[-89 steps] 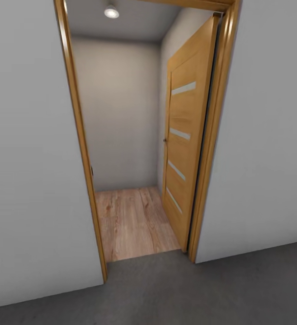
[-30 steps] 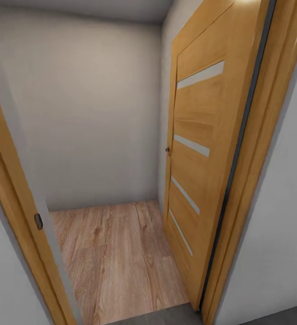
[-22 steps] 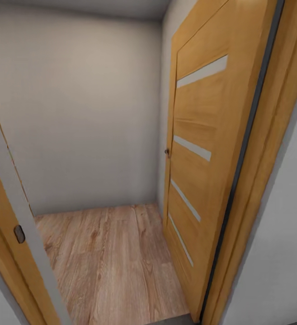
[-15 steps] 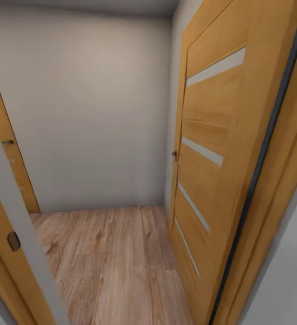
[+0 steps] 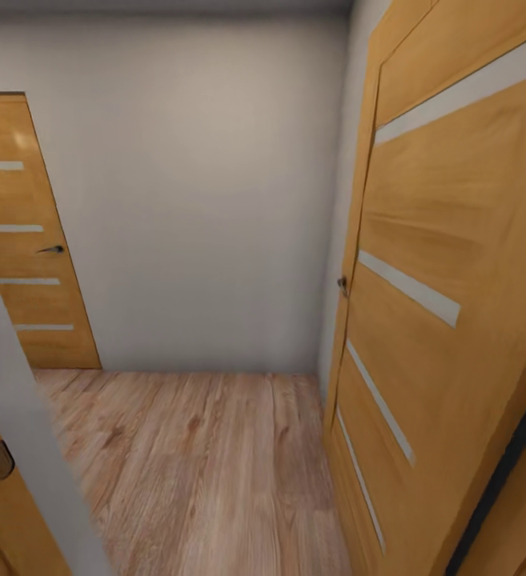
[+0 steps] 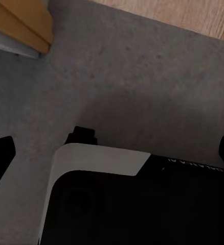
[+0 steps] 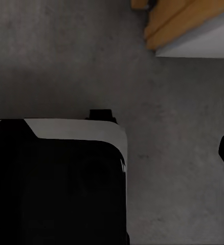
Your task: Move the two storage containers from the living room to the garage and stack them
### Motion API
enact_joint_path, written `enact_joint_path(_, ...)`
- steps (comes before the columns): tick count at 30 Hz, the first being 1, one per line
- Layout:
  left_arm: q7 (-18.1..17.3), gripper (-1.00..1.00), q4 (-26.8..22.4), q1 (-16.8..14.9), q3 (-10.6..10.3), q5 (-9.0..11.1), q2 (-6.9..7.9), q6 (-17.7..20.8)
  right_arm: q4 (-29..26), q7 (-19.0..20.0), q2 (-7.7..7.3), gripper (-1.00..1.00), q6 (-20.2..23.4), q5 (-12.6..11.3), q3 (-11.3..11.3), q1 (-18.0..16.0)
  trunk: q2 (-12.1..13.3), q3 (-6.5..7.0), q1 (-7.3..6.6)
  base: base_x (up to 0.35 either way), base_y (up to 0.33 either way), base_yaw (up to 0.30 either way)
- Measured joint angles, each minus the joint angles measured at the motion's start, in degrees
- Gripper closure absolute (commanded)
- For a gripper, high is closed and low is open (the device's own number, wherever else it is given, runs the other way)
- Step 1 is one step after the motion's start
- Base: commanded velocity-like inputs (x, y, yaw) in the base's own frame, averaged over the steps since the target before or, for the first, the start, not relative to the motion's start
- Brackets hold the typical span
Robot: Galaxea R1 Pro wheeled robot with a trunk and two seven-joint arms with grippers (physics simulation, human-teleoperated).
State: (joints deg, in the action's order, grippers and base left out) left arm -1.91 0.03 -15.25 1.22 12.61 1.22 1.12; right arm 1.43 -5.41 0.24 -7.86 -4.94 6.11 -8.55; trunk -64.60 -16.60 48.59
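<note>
Robot's mid-doorway — the head view has an open slatted wooden door (image 5: 447, 264) and wood-plank floor (image 5: 206, 464). Below each end effector sits grey concrete floor (image 6: 127, 87); their opening can't be told, and where the containers are can't be told either.

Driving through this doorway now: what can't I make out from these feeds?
- Grippers: both wrist views show dark fingertip slivers at the frame edges, too cut off to judge open or shut.
- Open door: cropped by the head view's right edge.
- Hallway left of the second door: blocked by the door frame.
- Concrete floor: partly covered by the robot's base.
</note>
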Motion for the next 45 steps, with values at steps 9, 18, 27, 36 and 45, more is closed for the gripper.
enact_joint_path(9, 0.0, -1.0, 0.02, 0.0, 0.0, 0.08, 0.08, -0.32, 0.0, -0.03, -0.06, -1.0, 0.0, 0.0, 0.0, 0.0, 0.0, 0.0, 0.0, 0.318, -0.116, 0.235)
enact_joint_path(18, 0.0, -1.0, -0.02, -0.01, 0.0, 0.09, 0.17, -0.77, 0.0, 0.02, -0.09, -1.0, -0.01, 0.0, 0.05, 0.0, 0.01, 0.0, 0.03, 0.096, -0.01, 0.018)
enact_joint_path(27, 0.0, -1.0, -0.04, -0.01, 0.0, 0.12, 0.22, -0.83, -0.04, 0.04, -0.3, -1.0, 0.1, 0.16, 0.09, 0.0, 0.01, 0.0, 0.03, 0.003, 0.0, 0.001)
enact_joint_path(36, 0.0, -1.0, -0.04, -0.01, 0.0, 0.26, 0.13, -0.88, -0.01, 0.09, -0.29, -1.0, 0.05, 1.23, 0.1, 0.0, 0.01, 0.0, 0.02, 0.037, 0.094, 0.0)
enact_joint_path(45, 0.0, -1.0, -0.04, -0.01, 0.0, 0.21, 0.09, -0.88, 0.0, 0.07, -0.28, -1.0, 0.04, 1.27, 0.1, 0.0, 0.01, 0.0, 0.03, 0.016, 0.037, 0.0)
